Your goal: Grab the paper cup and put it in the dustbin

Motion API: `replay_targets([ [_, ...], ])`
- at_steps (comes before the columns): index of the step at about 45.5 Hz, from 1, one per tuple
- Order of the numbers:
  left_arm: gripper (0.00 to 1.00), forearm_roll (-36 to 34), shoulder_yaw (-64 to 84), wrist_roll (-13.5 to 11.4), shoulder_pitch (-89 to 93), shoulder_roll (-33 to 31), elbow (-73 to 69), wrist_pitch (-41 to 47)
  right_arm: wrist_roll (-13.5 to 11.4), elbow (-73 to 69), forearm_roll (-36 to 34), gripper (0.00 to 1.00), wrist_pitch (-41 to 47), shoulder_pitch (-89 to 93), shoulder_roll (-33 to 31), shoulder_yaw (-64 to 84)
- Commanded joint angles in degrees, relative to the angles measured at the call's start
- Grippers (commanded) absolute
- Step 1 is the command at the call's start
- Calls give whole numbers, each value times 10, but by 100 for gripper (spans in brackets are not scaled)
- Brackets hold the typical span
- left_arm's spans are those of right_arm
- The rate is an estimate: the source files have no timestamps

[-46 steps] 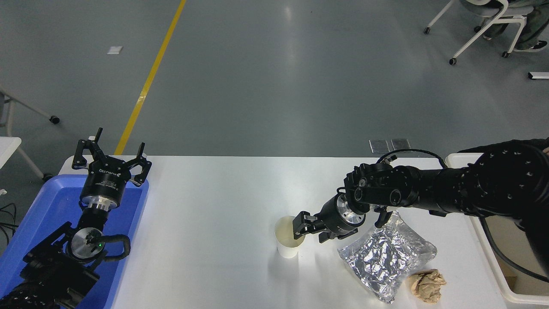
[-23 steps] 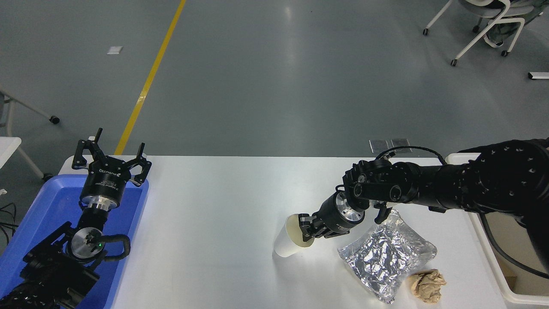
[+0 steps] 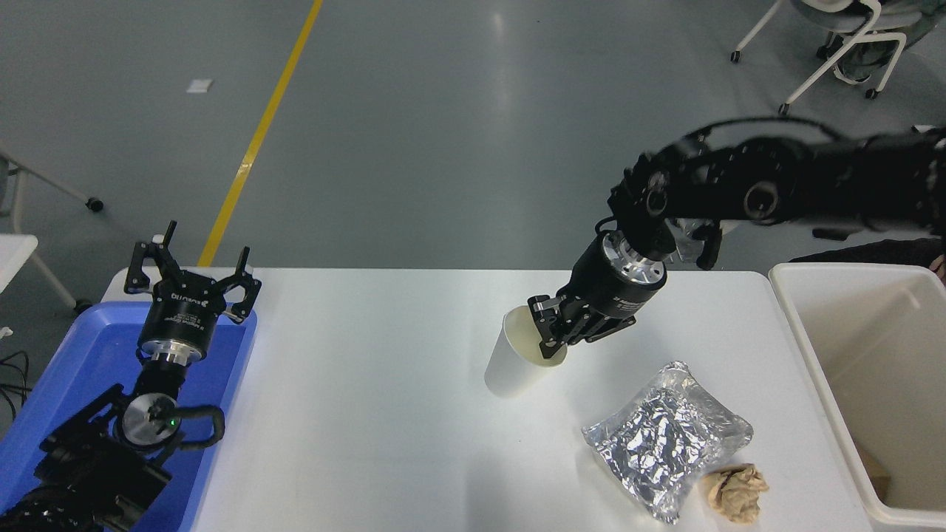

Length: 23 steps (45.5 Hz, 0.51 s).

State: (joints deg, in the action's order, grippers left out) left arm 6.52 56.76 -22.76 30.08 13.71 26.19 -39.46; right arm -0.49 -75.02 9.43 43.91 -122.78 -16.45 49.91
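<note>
the right hand (image 3: 548,341), clamped on the paper cup (image 3: 517,355) rim, has lifted it off the worktop (image 3: 369,414); dustbin (image 3: 805,347) waits to its right, so carrying comes next.

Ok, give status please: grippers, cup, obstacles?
Right gripper shut on small white paper cup, lifted, tilted. Left gripper open, parked. Large beige plastic dustbin right, path clear.
</note>
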Motion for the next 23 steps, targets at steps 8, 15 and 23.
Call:
replay_targets([
  [8, 100, 0, 0, 0, 0, 1, 0, -1, -3, -95, -33, 0, 11, -275, -54, 91],
  [15, 100, 0, 0, 1, 0, 0, 0, -1, -4, -95, -32, 0, 11, -286, -52, 92],
  [23, 100, 0, 0, 1, 0, 0, 0, -1, -5, -95, -27, 0, 11, -280, -54, 109],
])
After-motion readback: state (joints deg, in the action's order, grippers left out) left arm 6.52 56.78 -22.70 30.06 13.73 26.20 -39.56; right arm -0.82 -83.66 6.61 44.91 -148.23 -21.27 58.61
